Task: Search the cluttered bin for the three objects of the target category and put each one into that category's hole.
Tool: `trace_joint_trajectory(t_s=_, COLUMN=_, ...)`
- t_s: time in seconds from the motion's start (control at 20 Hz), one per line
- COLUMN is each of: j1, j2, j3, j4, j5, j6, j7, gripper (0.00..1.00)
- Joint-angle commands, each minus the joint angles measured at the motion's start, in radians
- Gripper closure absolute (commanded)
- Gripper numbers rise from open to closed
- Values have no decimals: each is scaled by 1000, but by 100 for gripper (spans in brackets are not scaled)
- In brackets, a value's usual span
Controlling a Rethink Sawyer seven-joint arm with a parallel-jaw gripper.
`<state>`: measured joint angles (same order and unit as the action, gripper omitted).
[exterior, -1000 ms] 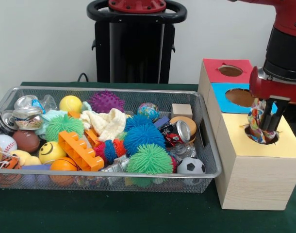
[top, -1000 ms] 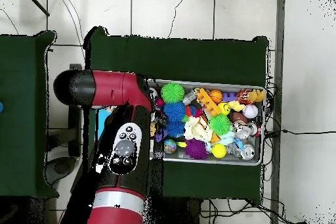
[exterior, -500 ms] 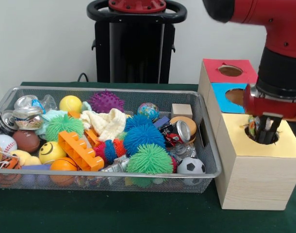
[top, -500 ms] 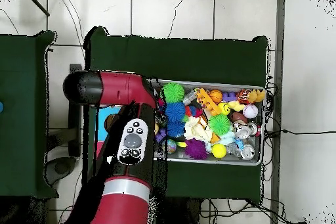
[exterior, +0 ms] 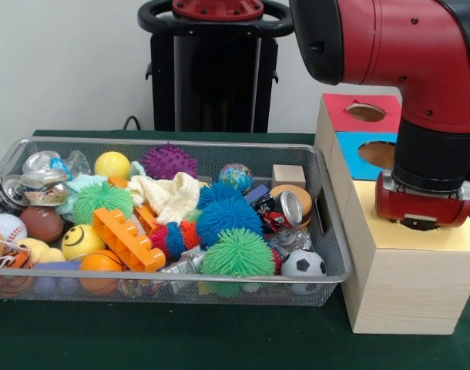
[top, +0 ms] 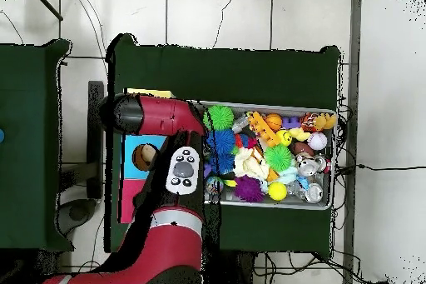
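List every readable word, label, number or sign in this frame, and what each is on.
No legible text anywhere.
Cans at the wire bin's end: printing too blurred to read.
Yellow ball: a smiley face, no words.
Red, blue and yellow box tops: plain, unlabelled.
Arm: buttons only, markings unreadable.

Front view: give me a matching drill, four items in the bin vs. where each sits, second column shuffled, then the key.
Things:
1. soccer ball
2. baseball
3. purple spiky ball
4. orange brick

Places in the wire bin, as seen in the front view:
A. far side, near the middle of the back wall
B. near right corner
C. left end, against the side wall
D. near side, left of centre, beside the smiley ball

Pairs: 1-B, 2-C, 3-A, 4-D
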<state>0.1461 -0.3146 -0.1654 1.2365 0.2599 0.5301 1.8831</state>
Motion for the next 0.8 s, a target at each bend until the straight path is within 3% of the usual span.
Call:
trace_joint_trajectory(t_s=0.05, j1=-43, j2=131, j3=162, j4=77, j5=27, j6=-93, j7=146, gripper=100)
trace_joint_trajectory(t_s=0.3, j1=-39, j2=121, j3=156, j4=79, j5=25, j6=-76, j7=151, gripper=100)
trace_joint_trajectory(t_s=0.45, j1=-43, j2=65, j3=160, j4=116, j5=25, j6=-36, j7=135, gripper=100)
trace_joint_trajectory(t_s=0.6, j1=-38, j2=-62, j3=140, j4=177, j5=23, j6=35, j7=121, gripper=100)
trace_joint_trajectory(t_s=0.75, j1=-29, j2=-204, j3=102, j4=193, j5=19, j6=168, j7=105, gripper=100)
trace_joint_trajectory(t_s=0.8, j1=-24, j2=-217, j3=90, j4=182, j5=13, j6=196, j7=104, gripper=100)
